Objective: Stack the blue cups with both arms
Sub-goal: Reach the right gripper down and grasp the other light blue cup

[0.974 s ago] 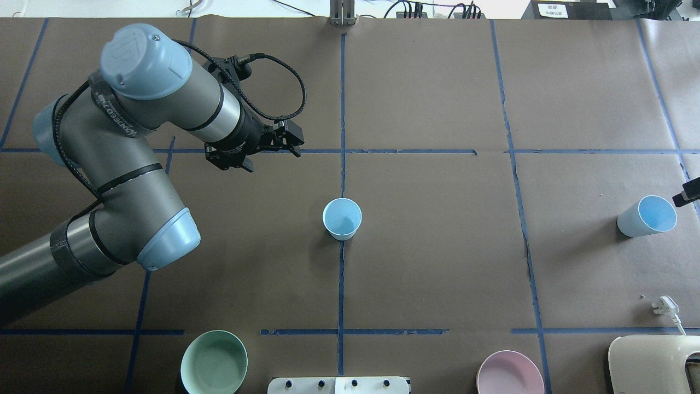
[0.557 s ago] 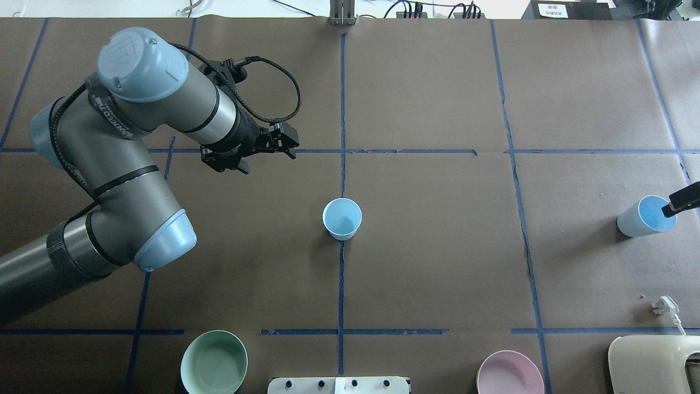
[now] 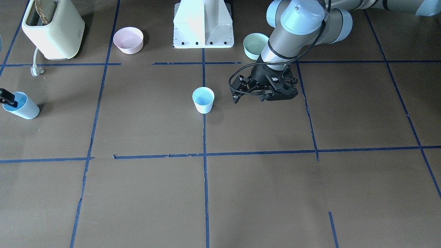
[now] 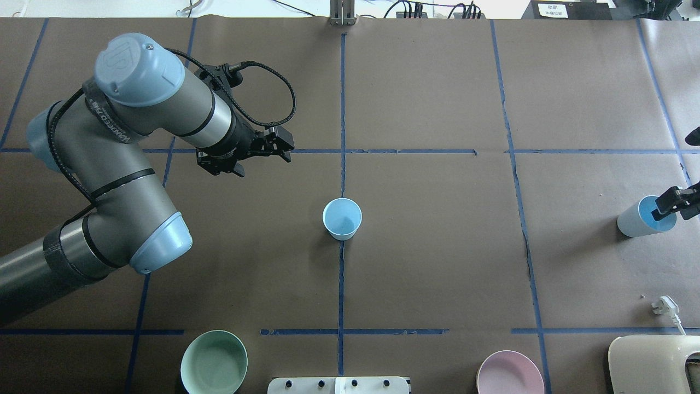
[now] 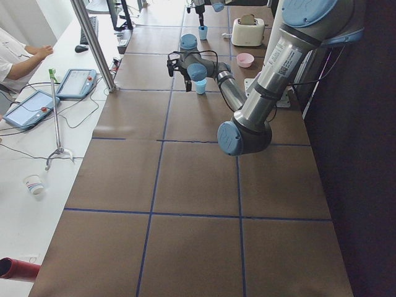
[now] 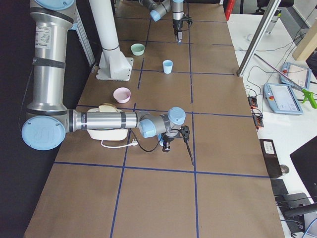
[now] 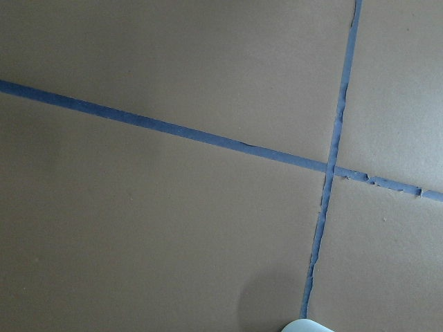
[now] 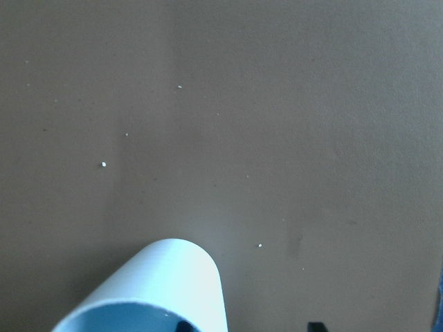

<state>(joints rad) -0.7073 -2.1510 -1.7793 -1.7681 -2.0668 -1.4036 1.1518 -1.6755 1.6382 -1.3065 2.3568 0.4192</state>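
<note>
Right now the right gripper [image 4: 675, 205] hangs over the mouth of the far-right cup [image 4: 634, 221]. It is spread: the wrist view shows one fingertip [image 8: 183, 325] dipped inside the rim and the other outside, clear of the wall, so nothing is pinched yet. That cup sits near the right end of the surface [image 4: 437, 262], well apart from the second cup [image 4: 342, 219], which stands upright and alone at the middle, on a tape line. The left gripper [image 4: 243, 156] hovers off to that cup's left with nothing in it; it is spread wide. Both cups look light, thin-walled and smooth, so they will likely tip or skid at a nudge and flex under a hard squeeze. The rim is the sensible hold: a gentle pinch across the wall, one finger in and one out. If a cup were gripped around the outside, the taper would tend to let it slip downward.
</note>
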